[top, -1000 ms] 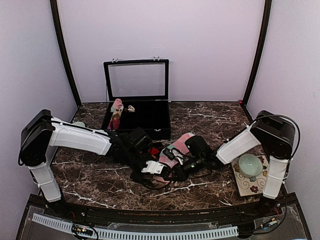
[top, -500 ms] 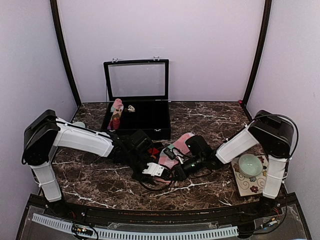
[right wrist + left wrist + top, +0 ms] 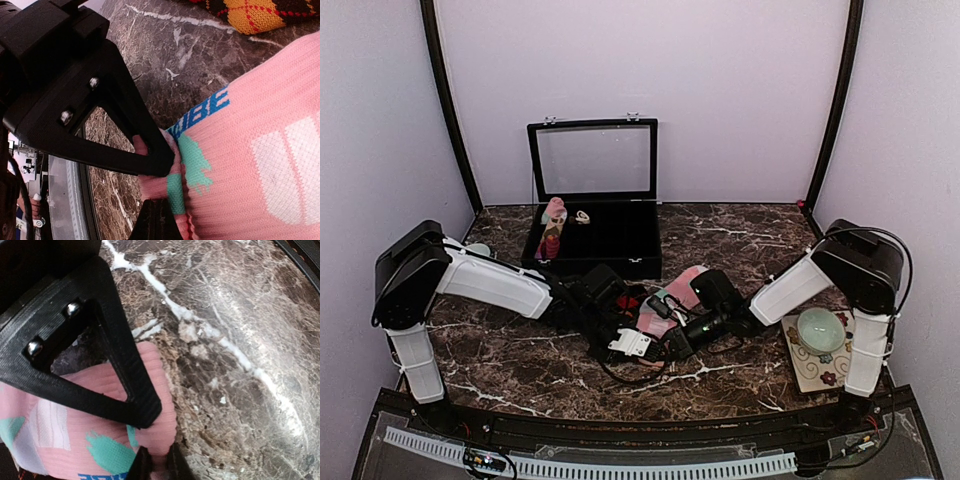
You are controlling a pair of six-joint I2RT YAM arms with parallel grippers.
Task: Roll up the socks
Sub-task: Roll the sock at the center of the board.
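The pink sock with teal and white spots lies at the table's middle, mostly under both wrists. My left gripper is shut on the pink sock at its rounded near edge, the fabric pinched between the fingertips. My right gripper is shut on the pink sock at its bunched cuff, by the blue lettering. The black argyle sock lies just left of the pink one. In the top view only a red patch of the argyle sock peeks out between the arms.
An open black display case with a glass lid stands at the back. An upright pink-topped roll stands in the case's left end. A pale green bowl on a patterned mat sits at the right.
My left gripper has closed onto the pink sock's edge, and the left arm has slid a little right and nearer. The right gripper has kept its hold.
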